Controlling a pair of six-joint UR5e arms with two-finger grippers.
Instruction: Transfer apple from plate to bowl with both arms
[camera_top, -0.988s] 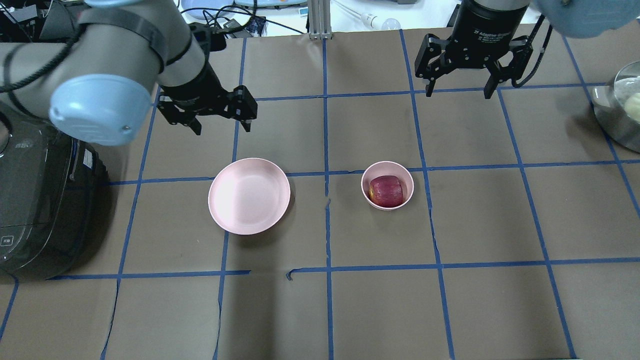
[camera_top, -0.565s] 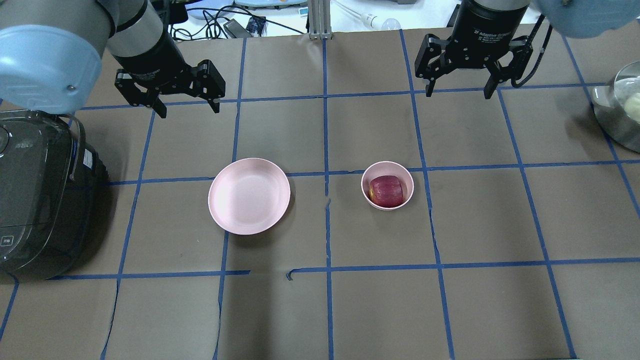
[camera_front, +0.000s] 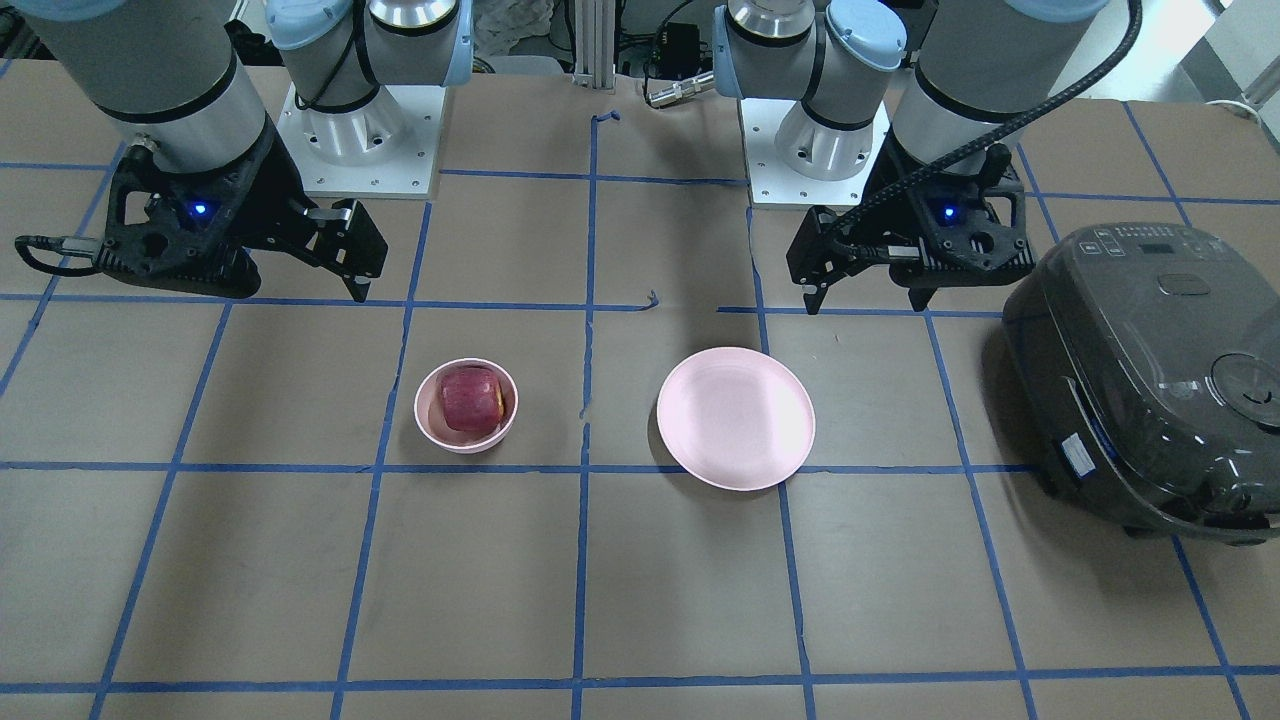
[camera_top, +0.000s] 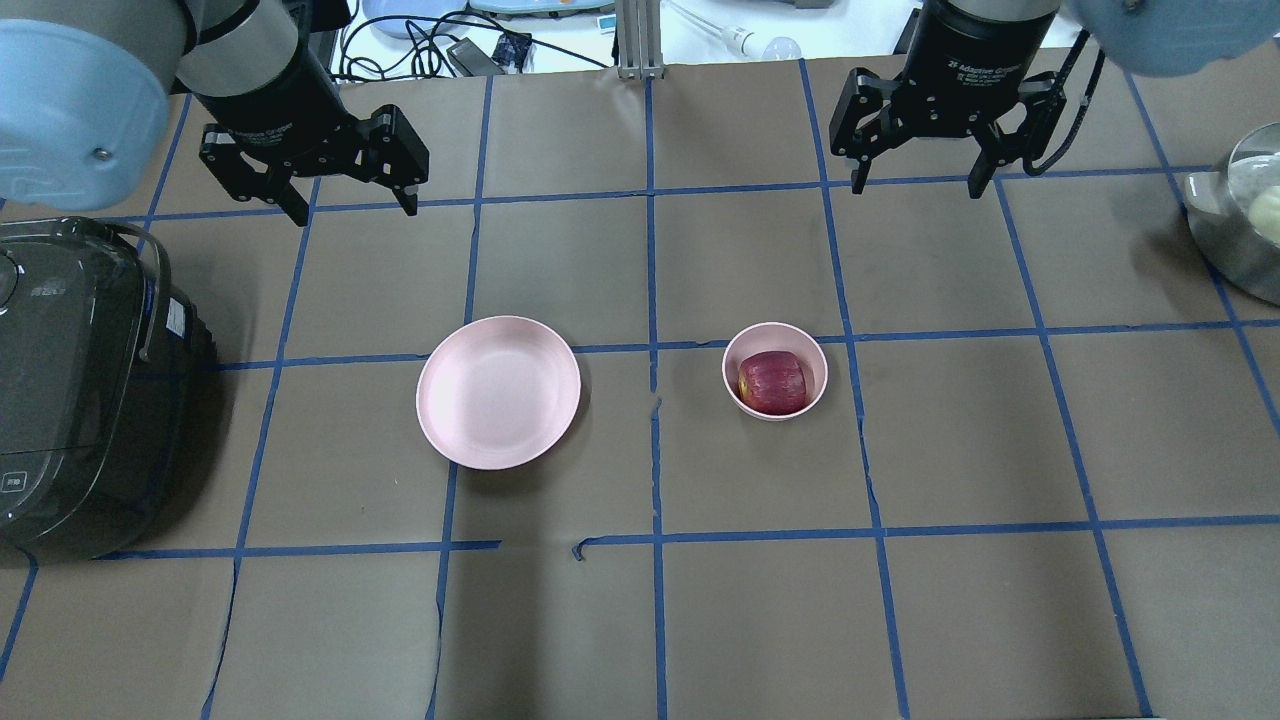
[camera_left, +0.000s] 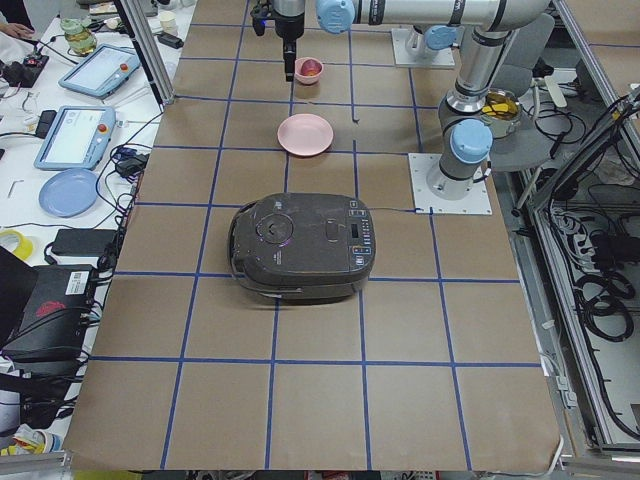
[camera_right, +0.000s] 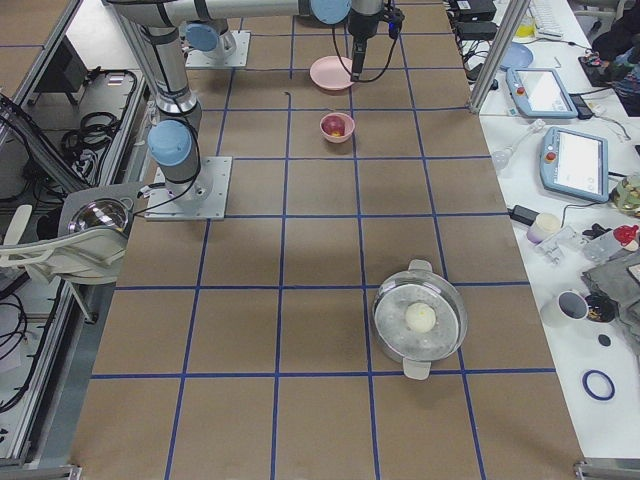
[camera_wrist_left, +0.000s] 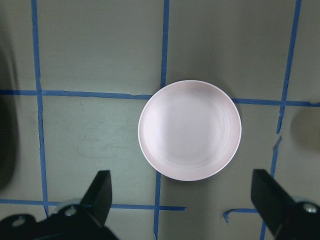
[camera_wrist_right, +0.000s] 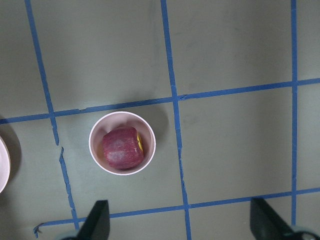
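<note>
Black cooker (camera_top: 70, 390) nr plate (camera_top: 498, 392), steel pot (camera_top: 1235, 240) apart

The left arm (camera_front: 970, 60) and right arm (camera_front: 150, 70) are silver-grey tubes with light blue joint caps (camera_front: 865, 35). They are mounted on square white base plates (camera_front: 415, 165) dotted with screws. The black left claw (camera_top: 355, 210) and right claw (camera_top: 918, 185) each carry a blue light (camera_front: 200, 210). White lettering (camera_top: 985, 72) marks the right claw's cylindrical body. A ribbed black cable (camera_front: 1060, 108) runs along the left arm.

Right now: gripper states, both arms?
Left gripper: open, jaws empty.
Right gripper: open, jaws empty; the apple lies in the bowl.
</note>
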